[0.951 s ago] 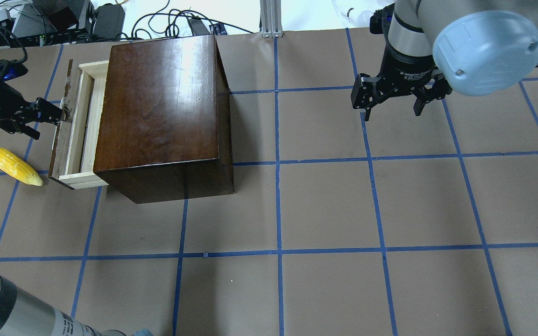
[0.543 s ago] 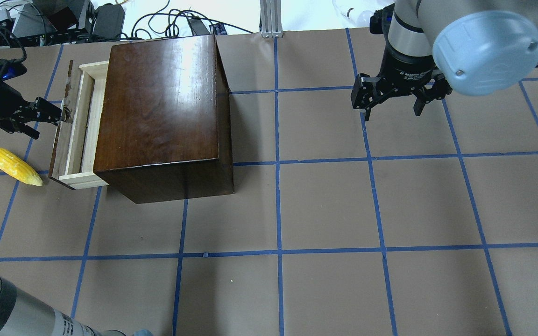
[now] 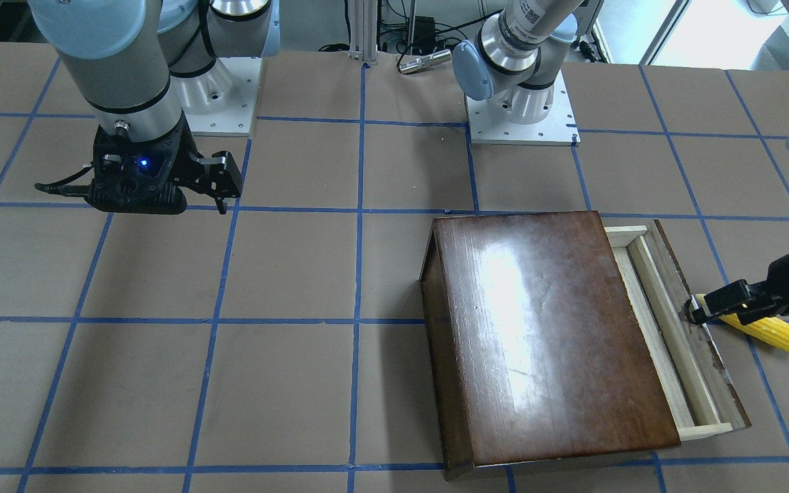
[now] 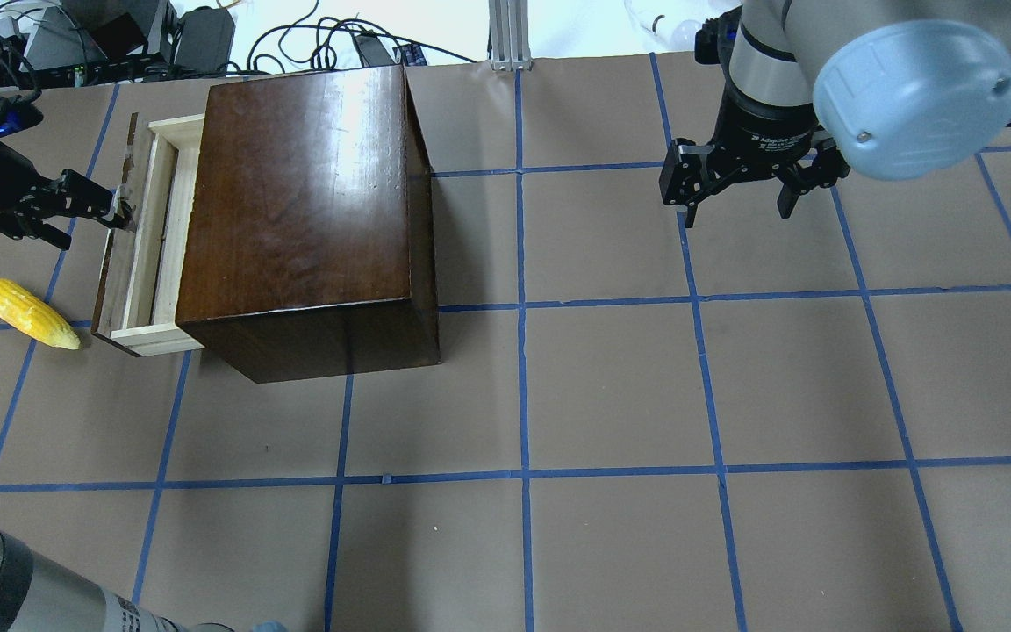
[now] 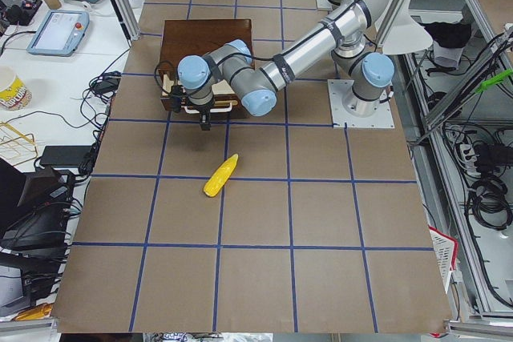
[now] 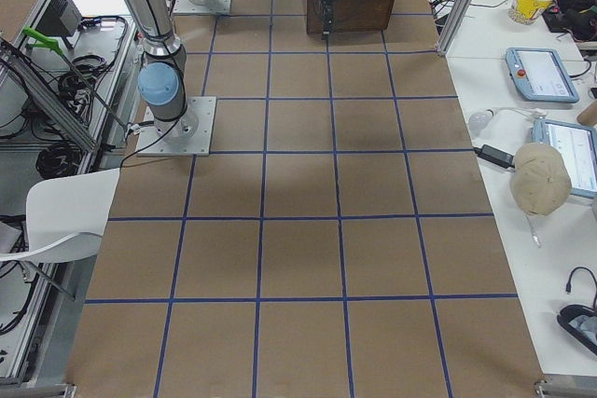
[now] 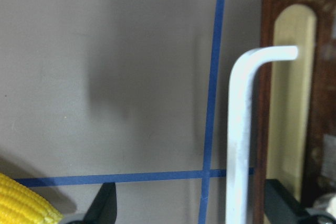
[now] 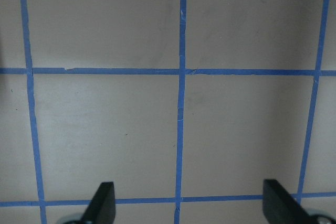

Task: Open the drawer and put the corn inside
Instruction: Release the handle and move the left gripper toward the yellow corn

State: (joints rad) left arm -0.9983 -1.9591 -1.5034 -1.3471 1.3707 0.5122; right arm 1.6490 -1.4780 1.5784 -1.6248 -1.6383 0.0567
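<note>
While the brown-papered table (image 4: 611,386) with its blue tape grid takes up most of the scene, the glossy dark-brown box (image 4: 304,193) stands at its far left. The drawer (image 4: 154,254) is pulled partway out of the box's left side, showing a strip of pale wood behind the chipped dark front panel.

The right gripper (image 4: 738,213) hangs above bare table at the far right, well apart from the box. Its fingers are spread wide with nothing between them.

The left gripper (image 7: 193,207) is at the drawer's front panel, near the middle of its length. Its fingers (image 7: 102,205) are also spread wide and grasp nothing. In the wrist view the drawer's bent white metal handle (image 7: 239,140) appears between them, closer to the finger on the drawer side. Whether either finger touches it cannot be told.

The corn (image 4: 27,312) lies on the table outside the drawer, just left of the front panel's near end, its pointed tip toward that corner.
</note>
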